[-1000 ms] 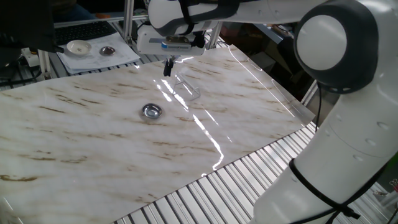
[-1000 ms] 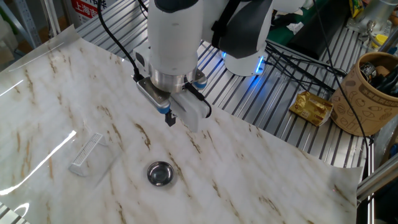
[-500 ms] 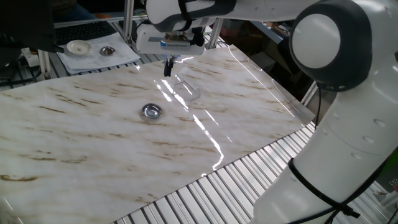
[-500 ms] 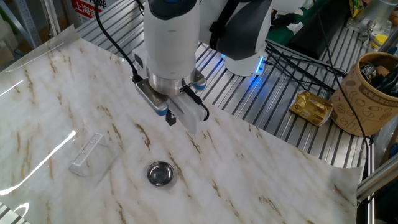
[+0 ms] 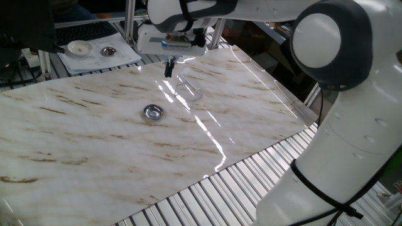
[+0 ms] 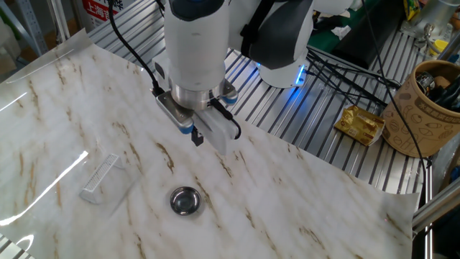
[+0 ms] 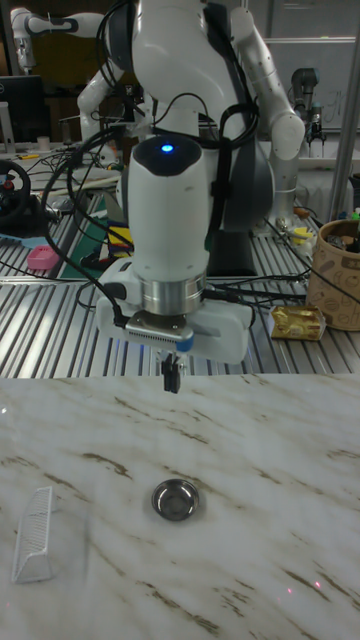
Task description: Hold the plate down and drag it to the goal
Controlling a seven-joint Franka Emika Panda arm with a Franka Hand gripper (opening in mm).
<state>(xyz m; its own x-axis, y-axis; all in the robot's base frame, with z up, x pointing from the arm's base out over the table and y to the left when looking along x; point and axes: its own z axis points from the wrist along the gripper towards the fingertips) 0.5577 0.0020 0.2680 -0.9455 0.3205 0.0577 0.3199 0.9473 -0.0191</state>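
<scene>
The plate (image 5: 153, 112) is a small shiny silver dish with a dark centre, lying flat on the marble sheet (image 5: 94, 163); it also shows in the other fixed view (image 6: 185, 201) and the tall view (image 7: 175, 499). My gripper (image 5: 168, 70) hangs above the sheet, behind the plate and apart from it (image 6: 196, 139) (image 7: 172, 377). Its dark fingers are pressed together with nothing between them. The goal (image 5: 188, 89) is a small white rack with thin slats, off to one side of the plate.
A white dish (image 5: 80, 48) and a second small metal dish (image 5: 108, 51) sit on the shelf behind the sheet. A brown cup (image 6: 424, 108) and a gold packet (image 6: 362, 124) lie on the slatted metal table. The robot base (image 7: 190, 130) stands behind the sheet.
The wrist and gripper have shifted very slightly sideways since a second ago. The plate and the goal have not moved.
</scene>
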